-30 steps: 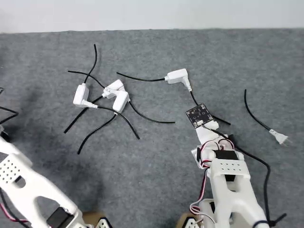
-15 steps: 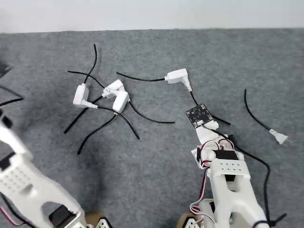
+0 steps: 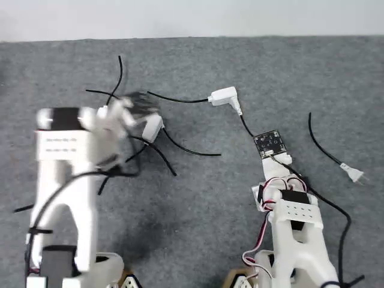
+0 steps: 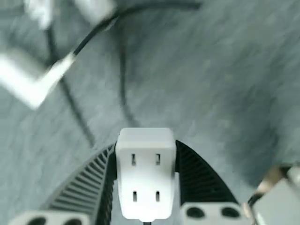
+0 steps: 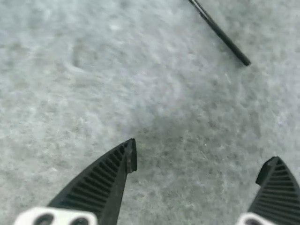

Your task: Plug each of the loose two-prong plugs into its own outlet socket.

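Observation:
My left gripper point(image 4: 146, 149) is shut on a white outlet socket point(image 4: 145, 178), whose slots face the camera. In the high view that arm point(image 3: 66, 141) hangs blurred over the cluster of white sockets point(image 3: 153, 126) and black cables at the left. Blurred sockets point(image 4: 26, 84) lie on the carpet beyond the held one. Another white socket point(image 3: 223, 96) lies at centre back. A loose two-prong plug point(image 3: 355, 174) on a black cable lies at the far right. My right gripper point(image 5: 201, 164) is open over bare carpet, with a cable end point(image 5: 220, 33) ahead of it; its wrist board point(image 3: 270, 143) shows between the centre socket and the plug.
Grey carpet point(image 3: 198, 210) covers the table. Black cables point(image 3: 180, 149) trail from the left cluster towards the middle. A pale wall point(image 3: 192, 18) bounds the far side.
The left arm has swung from the lower-left corner up and right over the socket cluster. The right arm has shifted a little to the right.

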Robot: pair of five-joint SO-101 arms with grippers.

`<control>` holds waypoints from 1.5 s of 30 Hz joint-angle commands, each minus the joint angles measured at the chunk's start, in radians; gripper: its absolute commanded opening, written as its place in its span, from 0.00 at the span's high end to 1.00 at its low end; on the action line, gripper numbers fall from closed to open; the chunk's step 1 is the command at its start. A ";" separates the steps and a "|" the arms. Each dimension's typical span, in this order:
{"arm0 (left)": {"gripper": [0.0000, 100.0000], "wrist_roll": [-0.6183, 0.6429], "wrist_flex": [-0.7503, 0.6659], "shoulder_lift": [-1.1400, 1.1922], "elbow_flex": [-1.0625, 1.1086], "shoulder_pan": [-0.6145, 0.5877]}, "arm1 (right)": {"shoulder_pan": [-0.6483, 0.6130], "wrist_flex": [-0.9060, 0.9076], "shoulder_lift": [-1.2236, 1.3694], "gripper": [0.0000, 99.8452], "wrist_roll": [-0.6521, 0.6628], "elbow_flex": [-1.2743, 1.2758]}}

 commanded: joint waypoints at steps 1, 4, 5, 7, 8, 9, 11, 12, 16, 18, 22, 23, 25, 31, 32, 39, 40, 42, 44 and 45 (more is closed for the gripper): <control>0.99 0.129 -0.115 -0.057 0.081 0.187 | 0.058 -0.024 -0.021 0.60 -0.055 -0.051; 0.99 0.192 -0.218 -0.057 0.180 0.316 | 0.139 -0.039 -0.021 0.60 -0.117 -0.069; 0.99 0.221 -0.261 -0.057 0.216 0.354 | 0.159 -0.054 -0.021 0.60 -0.127 -0.069; 0.99 0.264 -0.342 -0.057 0.277 0.422 | 0.177 -0.065 -0.021 0.60 -0.144 -0.069; 0.99 0.279 -0.374 -0.055 0.305 0.457 | 0.180 -0.067 -0.021 0.60 -0.144 -0.069; 0.99 0.287 -0.405 -0.055 0.335 0.489 | 0.180 -0.067 -0.021 0.60 -0.144 -0.069; 0.99 0.293 -0.466 -0.055 0.390 0.540 | 0.182 -0.068 -0.021 0.60 -0.144 -0.069; 0.99 0.293 -0.503 -0.055 0.418 0.554 | 0.182 -0.070 -0.021 0.60 -0.144 -0.069; 0.99 0.295 -0.629 -0.054 0.513 0.577 | 0.179 -0.073 -0.021 0.60 -0.144 -0.069; 0.99 0.295 -0.657 -0.054 0.542 0.586 | 0.177 -0.073 -0.021 0.60 -0.143 -0.069; 0.99 0.295 -0.658 -0.054 0.584 0.654 | 0.176 -0.074 -0.018 0.60 -0.140 -0.069; 0.99 0.295 -0.660 -0.054 0.595 0.681 | 0.176 -0.077 -0.018 0.60 -0.138 -0.069; 0.99 0.295 -0.661 -0.054 0.604 0.727 | 0.176 -0.085 -0.013 0.60 -0.140 -0.069; 0.99 0.387 -0.756 -0.025 0.607 0.756 | 0.176 -0.082 -0.013 0.60 -0.137 -0.069; 0.98 0.394 -0.776 0.000 0.605 0.758 | 0.176 -0.082 -0.013 0.60 -0.137 -0.069; 0.76 0.399 -0.741 0.091 0.552 0.760 | 0.174 -0.081 -0.013 0.60 -0.135 -0.069; 0.74 0.399 -0.736 0.089 0.550 0.760 | 0.174 -0.081 -0.013 0.60 -0.135 -0.069; 0.72 0.399 -0.735 0.089 0.547 0.760 | 0.174 -0.081 -0.013 0.60 -0.135 -0.069; 0.72 0.399 -0.733 0.087 0.542 0.760 | 0.174 -0.081 -0.015 0.60 -0.135 -0.069; 0.72 0.397 -0.733 0.086 0.541 0.760 | 0.174 -0.081 -0.015 0.60 -0.135 -0.069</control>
